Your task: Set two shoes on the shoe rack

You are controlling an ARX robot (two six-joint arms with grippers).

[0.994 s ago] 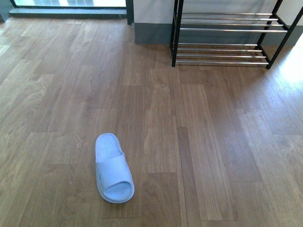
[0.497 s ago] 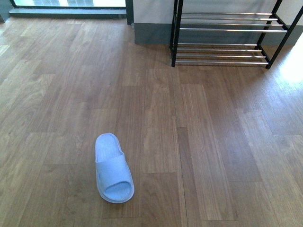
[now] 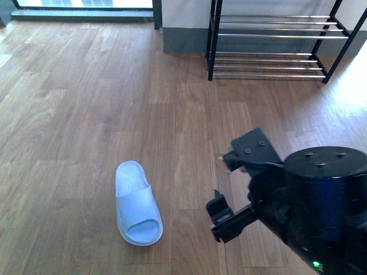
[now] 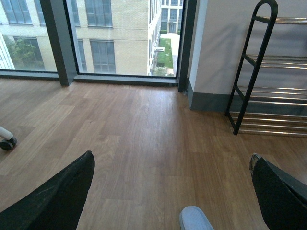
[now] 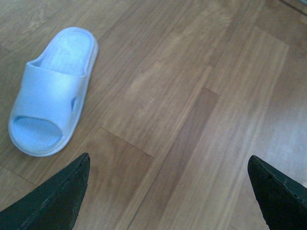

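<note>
One pale blue slide [image 3: 136,203] lies flat on the wood floor, toe opening toward me. The black-framed shoe rack [image 3: 275,46] with chrome bars stands against the far wall, its visible shelves bare. My right gripper [image 3: 232,183] hovers open to the right of the slide, apart from it. The right wrist view has the slide [image 5: 50,91] off to one side of the open right gripper [image 5: 168,191], with only floor between the fingers. My left gripper [image 4: 170,191] is open above the floor, with the slide's rounded end [image 4: 194,220] at the frame edge and the rack [image 4: 259,72] far ahead.
A floor-to-ceiling window [image 4: 96,38] and a grey skirting wall [image 3: 183,40] run along the back. A small caster wheel [image 4: 7,143] shows in the left wrist view. Bare wood floor [image 3: 189,114] stretches between the slide and the rack.
My right arm has come into the front view from the lower right, beside the slide. The slide and rack have not moved.
</note>
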